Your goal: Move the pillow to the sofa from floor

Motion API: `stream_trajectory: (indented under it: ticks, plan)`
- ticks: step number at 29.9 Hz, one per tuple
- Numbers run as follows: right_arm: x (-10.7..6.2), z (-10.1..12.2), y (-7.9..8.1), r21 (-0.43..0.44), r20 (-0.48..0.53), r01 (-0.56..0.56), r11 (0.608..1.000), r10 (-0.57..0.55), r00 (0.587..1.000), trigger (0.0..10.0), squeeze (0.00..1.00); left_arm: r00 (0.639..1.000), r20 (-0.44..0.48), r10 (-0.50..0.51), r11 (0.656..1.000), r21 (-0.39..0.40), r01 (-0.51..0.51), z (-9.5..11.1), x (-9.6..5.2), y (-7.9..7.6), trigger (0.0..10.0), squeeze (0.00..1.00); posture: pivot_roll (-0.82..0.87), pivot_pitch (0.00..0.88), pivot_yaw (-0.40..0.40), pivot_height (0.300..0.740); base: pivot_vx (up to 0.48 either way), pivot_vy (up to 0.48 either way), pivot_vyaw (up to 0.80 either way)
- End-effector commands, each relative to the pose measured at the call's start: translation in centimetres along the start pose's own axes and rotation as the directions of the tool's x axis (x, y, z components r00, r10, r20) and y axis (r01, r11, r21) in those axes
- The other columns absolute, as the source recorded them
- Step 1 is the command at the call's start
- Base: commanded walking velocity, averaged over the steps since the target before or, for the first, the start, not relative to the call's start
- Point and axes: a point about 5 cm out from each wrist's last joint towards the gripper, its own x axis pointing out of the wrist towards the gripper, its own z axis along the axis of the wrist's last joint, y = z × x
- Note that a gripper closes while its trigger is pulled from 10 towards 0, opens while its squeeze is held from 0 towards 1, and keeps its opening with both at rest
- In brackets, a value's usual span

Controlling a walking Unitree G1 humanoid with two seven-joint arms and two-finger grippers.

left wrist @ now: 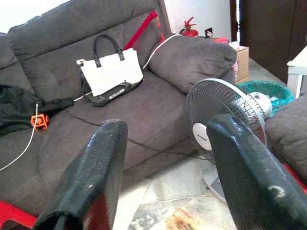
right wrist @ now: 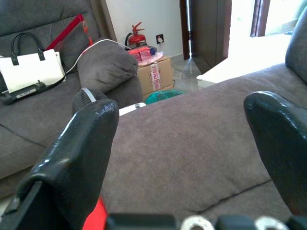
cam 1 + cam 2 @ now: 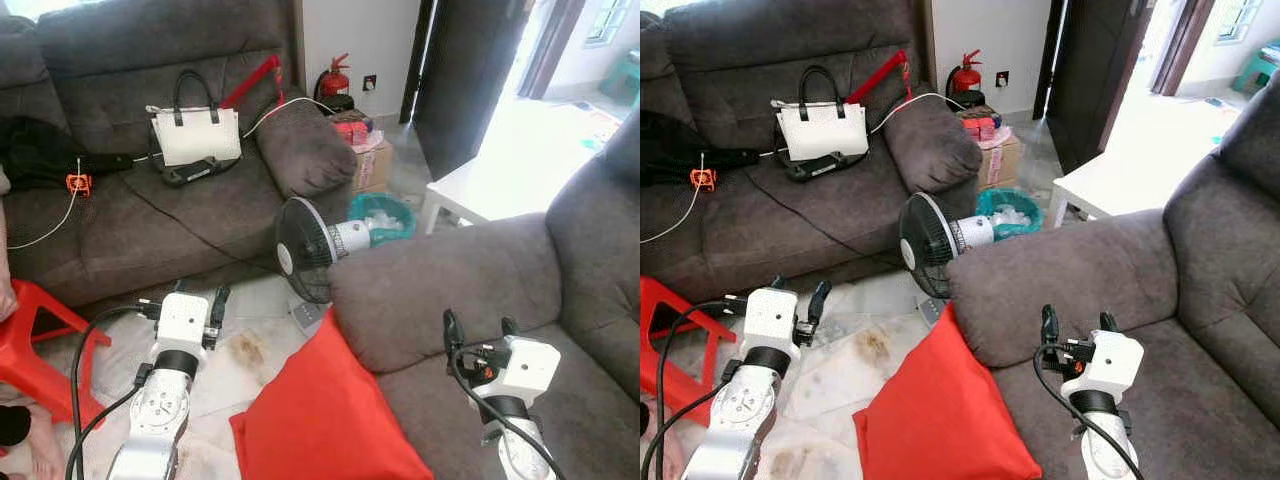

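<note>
Red pillow (image 3: 325, 420) on the floor (image 3: 250, 350), leaning against the near sofa (image 3: 440, 290).
Left tool (image 3: 198, 300) wide above floor; right tool (image 3: 480, 330) wide over sofa seat, both empty.

Both arms reach forward, left gripper (image 3: 199, 297) and right gripper (image 3: 481, 327) fingers spread.

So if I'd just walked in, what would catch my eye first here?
Probably the bright red pillow, on the floor and leaning against the near grey sofa, low between the robot's two arms. Behind it a small fan stands on the tiles. On the far sofa sits a white handbag. The left gripper and right gripper hover with jaws open, holding nothing.
</note>
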Motion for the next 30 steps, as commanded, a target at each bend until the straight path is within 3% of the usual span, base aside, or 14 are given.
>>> stream_trajectory:
  ticks: [1,15,16,17,30]
  plan:
    - [-0.06,0.02,-0.14,-0.011,-0.007,0.005,1.0,-0.005,1.0,10.0,0.0,1.0,-0.003,-0.016,0.999,0.04,0.016,0.16,0.14,0.09,10.0,1.0,0.08,0.005,0.015,0.74,0.0,0.0,0.0]
    - [0.16,0.11,0.0,-0.014,-0.006,-0.001,1.0,0.001,1.0,10.0,0.0,0.999,-0.008,-0.033,0.999,0.031,0.033,0.05,0.2,-0.21,10.0,1.0,0.07,0.0,0.015,0.74,0.0,0.0,0.0]
    - [0.17,0.12,0.0,-0.014,-0.006,-0.001,1.0,0.001,1.0,10.0,0.0,0.999,-0.008,-0.033,0.999,0.031,0.033,0.05,0.21,-0.22,10.0,0.95,0.07,0.0,0.015,0.74,0.0,0.0,0.0]
    - [0.19,0.12,0.01,-0.014,-0.005,-0.001,1.0,0.001,1.0,10.0,0.0,0.999,-0.008,-0.033,0.999,0.035,0.033,0.05,0.24,-0.25,10.0,0.0,0.07,0.0,0.015,0.74,0.0,0.0,0.0]
    - [0.48,0.39,0.04,-0.02,0.002,-0.01,1.0,0.01,1.0,10.0,0.0,1.0,-0.013,-0.028,0.999,0.033,0.028,-0.07,0.23,-0.13,10.0,0.0,0.07,0.0,0.014,0.74,0.0,0.0,0.0]
